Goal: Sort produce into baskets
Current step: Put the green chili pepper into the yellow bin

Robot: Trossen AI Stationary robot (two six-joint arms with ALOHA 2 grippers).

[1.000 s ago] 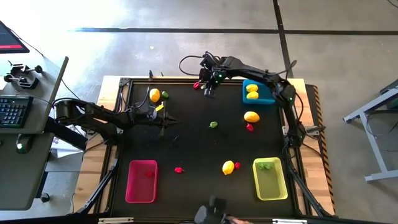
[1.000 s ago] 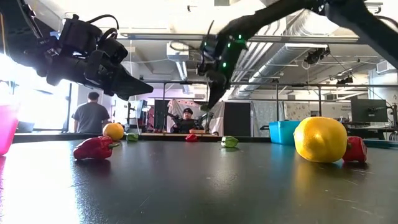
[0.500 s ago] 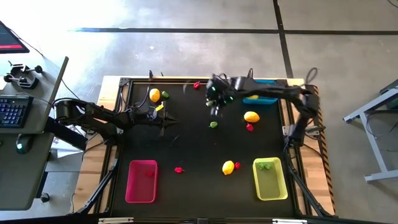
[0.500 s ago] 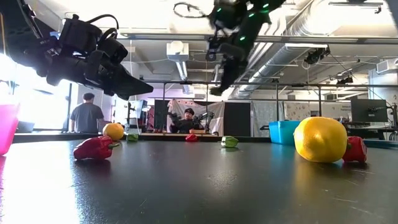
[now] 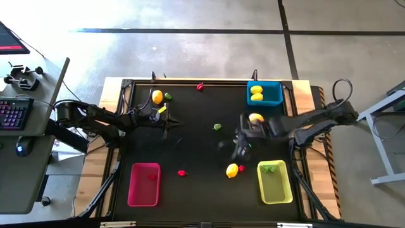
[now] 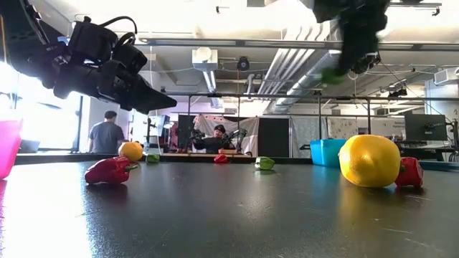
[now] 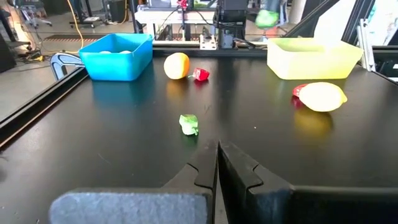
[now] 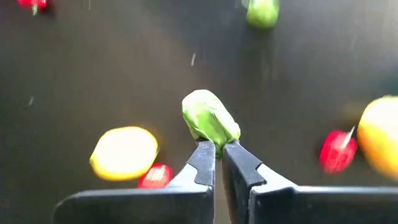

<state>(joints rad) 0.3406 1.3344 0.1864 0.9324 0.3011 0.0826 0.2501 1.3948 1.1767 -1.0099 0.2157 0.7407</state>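
One green piece [image 8: 210,119] is riding pinched in your right gripper [image 8: 218,154] fingers, lower-centre of the wrist frame, above the desk [image 5: 196,145]. It's looking light, smooth, prob slippery; you're gripping its edge only. Left gripper [image 7: 217,163] fingers are pressed together, empty.

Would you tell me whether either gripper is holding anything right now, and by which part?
The right gripper pinches a green piece by its lower edge, between its fingertips. The left gripper is shut and holds nothing.

Two baskets sit at the desk's [image 5: 196,152] near corners, the third [image 5: 264,93] at the far right with two lemons [image 5: 256,93] in it. A lemon [image 5: 232,170] lies just left of the near-right basket [image 5: 274,182]. Loose produce lies scattered between.
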